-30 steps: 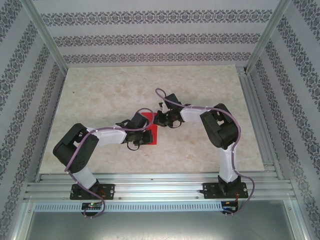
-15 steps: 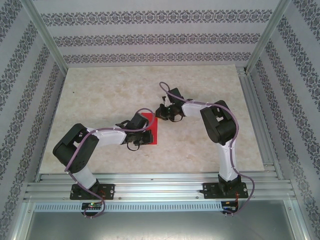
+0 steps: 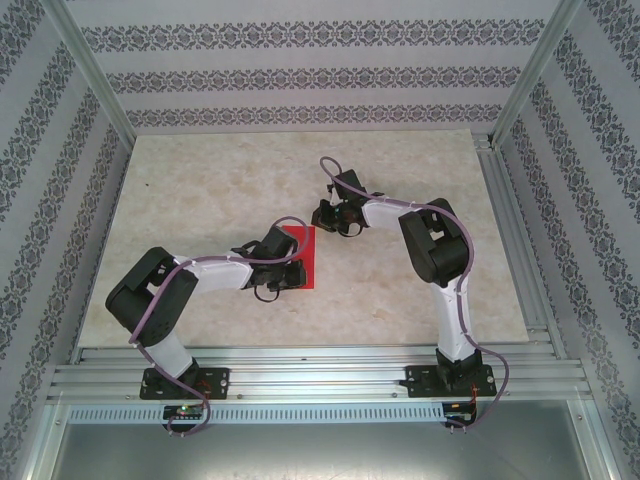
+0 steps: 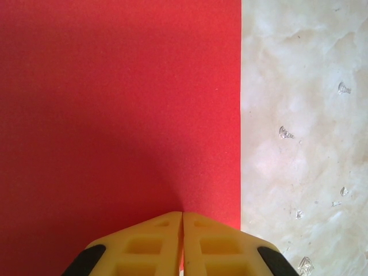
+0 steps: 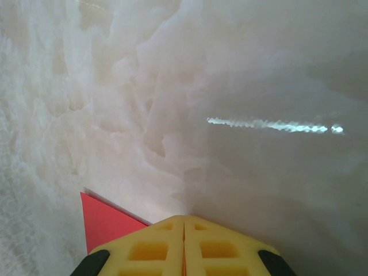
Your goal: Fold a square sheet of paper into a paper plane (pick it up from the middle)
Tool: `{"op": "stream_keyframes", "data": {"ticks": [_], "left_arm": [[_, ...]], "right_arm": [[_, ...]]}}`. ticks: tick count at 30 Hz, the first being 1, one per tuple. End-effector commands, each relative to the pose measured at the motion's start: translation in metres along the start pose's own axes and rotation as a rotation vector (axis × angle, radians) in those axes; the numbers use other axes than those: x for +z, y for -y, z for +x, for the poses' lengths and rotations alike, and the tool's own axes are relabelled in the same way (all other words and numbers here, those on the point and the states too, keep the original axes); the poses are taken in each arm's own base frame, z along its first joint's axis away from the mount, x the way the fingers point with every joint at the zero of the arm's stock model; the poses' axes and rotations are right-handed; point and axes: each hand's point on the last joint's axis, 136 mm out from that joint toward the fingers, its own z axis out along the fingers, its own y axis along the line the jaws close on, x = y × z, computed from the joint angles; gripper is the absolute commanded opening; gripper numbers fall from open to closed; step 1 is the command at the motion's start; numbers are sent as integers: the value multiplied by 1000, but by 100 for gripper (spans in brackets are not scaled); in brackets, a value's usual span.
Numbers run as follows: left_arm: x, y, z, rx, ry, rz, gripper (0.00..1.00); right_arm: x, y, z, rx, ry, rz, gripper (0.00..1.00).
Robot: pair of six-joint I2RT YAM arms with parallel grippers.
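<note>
**Slip and skew judged the chief risks over a flat red sheet**

The left gripper was seen fully closed, its yellow fingers pressed together with the tips set low over the square sheet of paper. Nothing was seen pinched between them, and whether the tips actually bore on the paper could not be told. The right gripper was likewise closed and empty, poised just beside the sheet's far corner, above the bare counter.

Two faults were judged likely. The counter looked smooth and glossy, so the thin sheet could be dragged sideways if the left gripper were moved while pressing. Any crease begun from there would then be laid crooked, and the plane's nose would be thrown off centre. The closed right gripper, being so near the corner, could also catch that edge if it were lowered or swept carelessly. The corner could be crumpled or the whole sheet pushed out from under the other arm. A tear was thought possible too, were the paper pulled from both sides at once.

The sheet was seen lying flat near the counter's middle, bright red, plain and unmarked. From above it was shown as a narrow upright strip, partly covered by the left arm. Its right edge was straight and clean. No dart shape had yet been formed, and whether a first fold had been made could not be told.
</note>
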Motion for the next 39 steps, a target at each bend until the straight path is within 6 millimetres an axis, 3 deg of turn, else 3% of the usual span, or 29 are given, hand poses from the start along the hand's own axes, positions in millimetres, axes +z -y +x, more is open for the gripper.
{"op": "stream_keyframes", "data": {"ticks": [1, 6, 8, 11, 15, 20, 25, 31, 39], "left_arm": [[12, -43, 54, -29, -164, -149, 11], [-4, -16, 32, 8, -99, -89, 17], [-19, 3, 15, 37, -40, -49, 25], [-46, 27, -10, 60, 59, 4, 38], [-71, 30, -30, 61, 139, 26, 55], [-80, -4, -38, -1, 157, 7, 73], [-71, -26, -33, -77, 95, 61, 79], [-68, -29, -24, -103, 35, 93, 82], [-58, -28, -17, -94, -37, 104, 83]], "right_arm": [[2, 18, -13, 31, 47, 89, 9], [-35, -27, -28, -44, 125, 34, 11], [-59, -39, -27, -72, 166, 34, 15], [-85, -44, -13, -96, 203, 46, 21], [-97, -44, 19, -130, 194, 94, 31], [-81, -45, 51, -167, 150, 152, 38], [-52, -48, 57, -170, 107, 146, 38], [-24, -52, 59, -164, 61, 147, 38], [-4, -33, 58, -145, 30, 221, 39]]}}
